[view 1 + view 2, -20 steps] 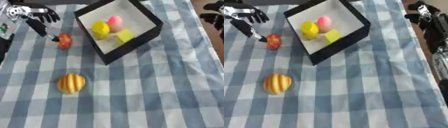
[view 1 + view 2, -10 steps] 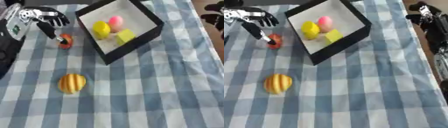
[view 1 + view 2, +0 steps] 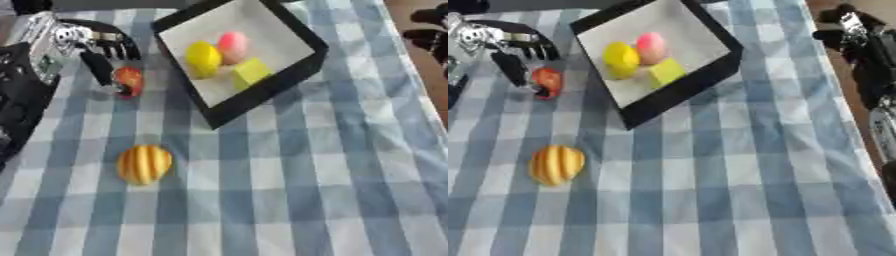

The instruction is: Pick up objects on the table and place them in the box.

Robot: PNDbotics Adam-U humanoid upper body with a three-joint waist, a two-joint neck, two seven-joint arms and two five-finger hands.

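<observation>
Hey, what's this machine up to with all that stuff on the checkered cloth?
It is putting objects into the black box. Three are already inside: a yellow round fruit, a pink one and a yellow block. The left robot hand is at a small red fruit, its thumb beside it, not yet lifted. A striped yellow-orange bread roll lies nearer on the cloth. The right robot hand sits idle at the table's edge.
</observation>
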